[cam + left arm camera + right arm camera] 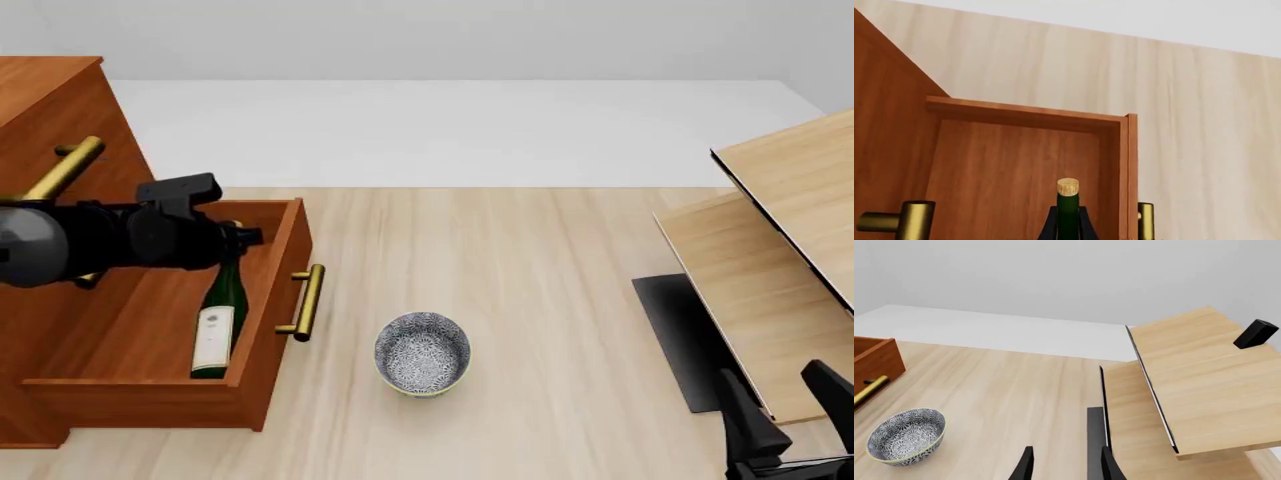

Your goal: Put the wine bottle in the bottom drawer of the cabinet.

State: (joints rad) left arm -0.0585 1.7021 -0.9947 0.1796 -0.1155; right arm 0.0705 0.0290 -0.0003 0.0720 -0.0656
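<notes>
The reddish-brown cabinet [54, 100] stands at the far left with its bottom drawer [271, 325] pulled out. Inside the drawer, the dark green wine bottle [220, 320] leans with its white label up and its neck toward the drawer's far wall. My left gripper [240, 240] is shut on the neck. In the left wrist view the tan cork of the wine bottle [1067, 187] pokes out past the left gripper [1067, 226], and a black finger [1049, 225] presses each side, over the drawer's wall [1021, 114]. My right gripper [790, 410] hangs open at the near right, holding nothing [1066, 467].
A blue-patterned bowl [422, 352] sits on the table just right of the drawer's brass handle [304, 302]. Pale light-wood furniture [787, 250] with a dark panel [674, 340] takes up the right side. The bowl [906, 435] also shows in the right wrist view.
</notes>
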